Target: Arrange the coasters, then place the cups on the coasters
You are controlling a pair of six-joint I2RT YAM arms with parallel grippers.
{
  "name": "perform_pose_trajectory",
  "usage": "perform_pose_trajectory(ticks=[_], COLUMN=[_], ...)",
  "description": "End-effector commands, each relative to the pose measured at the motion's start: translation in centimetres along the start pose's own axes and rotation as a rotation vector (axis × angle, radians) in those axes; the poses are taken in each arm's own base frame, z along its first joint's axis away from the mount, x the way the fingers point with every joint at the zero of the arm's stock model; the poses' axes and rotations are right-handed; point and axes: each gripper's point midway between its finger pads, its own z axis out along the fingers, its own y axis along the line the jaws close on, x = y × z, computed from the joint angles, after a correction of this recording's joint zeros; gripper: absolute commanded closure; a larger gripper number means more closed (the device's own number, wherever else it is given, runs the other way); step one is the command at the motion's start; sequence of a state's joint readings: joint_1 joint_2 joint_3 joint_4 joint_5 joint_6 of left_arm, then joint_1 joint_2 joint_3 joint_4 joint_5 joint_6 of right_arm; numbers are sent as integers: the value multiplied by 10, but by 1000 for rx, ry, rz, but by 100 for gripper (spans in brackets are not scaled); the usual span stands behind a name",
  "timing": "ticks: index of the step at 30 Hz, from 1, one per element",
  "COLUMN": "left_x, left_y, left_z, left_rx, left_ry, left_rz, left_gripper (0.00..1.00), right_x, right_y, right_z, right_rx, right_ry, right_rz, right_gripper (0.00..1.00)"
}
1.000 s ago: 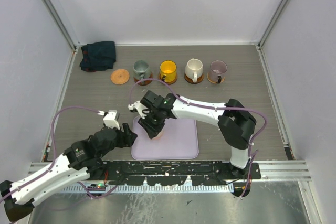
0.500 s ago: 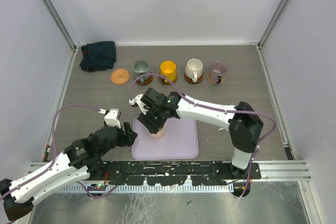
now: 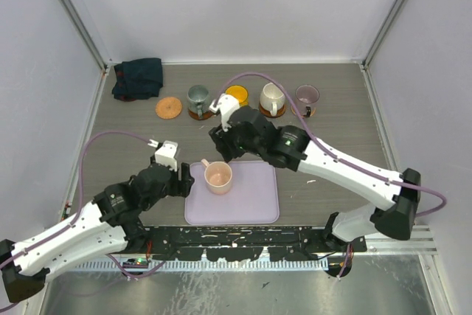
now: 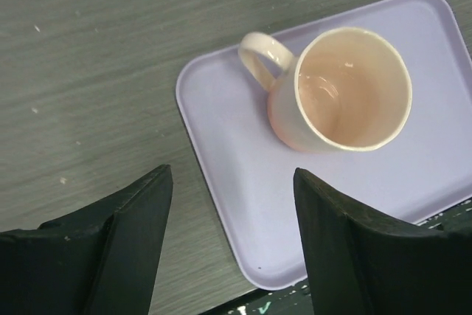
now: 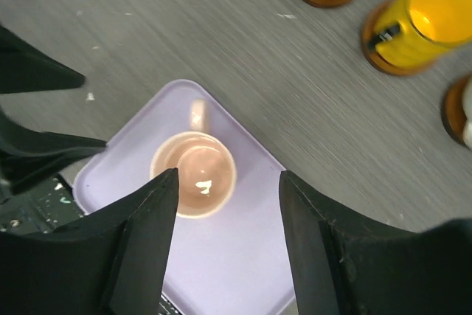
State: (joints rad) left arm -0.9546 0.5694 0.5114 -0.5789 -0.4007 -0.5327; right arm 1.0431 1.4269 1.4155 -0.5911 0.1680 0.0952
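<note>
A pale pink cup (image 3: 218,175) stands upright on the lilac tray (image 3: 251,201), its handle pointing to the far left. My right gripper (image 3: 221,144) hovers open above and behind it, holding nothing; in the right wrist view the pink cup (image 5: 193,175) sits far below the right gripper (image 5: 228,182). At the tray's left edge my left gripper (image 3: 184,180) is open, with the pink cup (image 4: 354,94) just ahead of the left gripper (image 4: 232,182). Along the back, a grey-green cup (image 3: 198,97), a yellow cup (image 3: 236,96), a cream cup (image 3: 272,97) and a purple cup (image 3: 306,96) stand on coasters. One cork coaster (image 3: 168,108) lies bare.
A dark folded cloth (image 3: 138,77) lies at the back left corner. Metal frame posts and white walls close in the table on three sides. The arms' base rail runs along the near edge.
My right gripper opened, let go of the pink cup on the tray and rose back toward the row of cups. My left gripper rose a little at the tray's left edge.
</note>
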Motion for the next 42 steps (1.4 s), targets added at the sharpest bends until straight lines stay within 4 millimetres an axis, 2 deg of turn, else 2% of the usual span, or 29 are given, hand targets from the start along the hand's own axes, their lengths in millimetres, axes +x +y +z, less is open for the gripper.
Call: perform_pose_trajectory(ticks=[1, 4, 6, 8, 9, 10, 11, 13, 15, 21, 24, 28, 33, 35, 38, 42], left_x=[-39, -58, -73, -89, -95, -100, -103, -104, -94, -74, -59, -73, -81, -92, -105, -102], left_y=[1, -8, -6, -4, -3, -2, -2, -5, -12, -7, -16, -28, -52, -51, -42, -28], left_z=[-8, -10, -15, -20, -21, -22, -21, -16, -7, 17, 22, 22, 14, 14, 11, -6], left_rx=[-33, 2, -20, -43, -57, -69, -74, -60, 6, -1, 48, 108, 306, 345, 494, 668], left_ry=[-51, -101, -131, -157, -161, -163, -160, -135, -66, 41, 75, 25, 95, 113, 125, 182], left_rz=[188, 265, 308, 364, 400, 436, 479, 551, 616, 521, 468, 538, 832, 898, 867, 868], left_gripper=[31, 31, 34, 48, 53, 53, 47, 30, 23, 22, 22, 22, 17, 16, 17, 14], right_x=[2, 9, 13, 18, 19, 20, 21, 23, 26, 38, 46, 54, 60, 62, 63, 65], right_y=[-38, -47, -53, -60, -64, -67, -71, -78, -85, -98, -100, -101, -105, -107, -111, -117], right_z=[-22, -35, -43, -51, -57, -61, -64, -71, -76, -89, -91, -89, -90, -91, -95, -104], right_rx=[173, 213, 234, 262, 274, 286, 298, 330, 358, 406, 410, 422, 437, 450, 465, 493], right_ry=[-99, -143, -176, -205, -229, -245, -258, -289, -317, -387, -392, -384, -396, -399, -400, -421], right_rz=[149, 204, 235, 260, 272, 279, 285, 300, 311, 363, 367, 369, 379, 376, 364, 374], right_gripper=[38, 38, 37, 37, 37, 36, 36, 36, 35, 33, 33, 32, 32, 31, 31, 31])
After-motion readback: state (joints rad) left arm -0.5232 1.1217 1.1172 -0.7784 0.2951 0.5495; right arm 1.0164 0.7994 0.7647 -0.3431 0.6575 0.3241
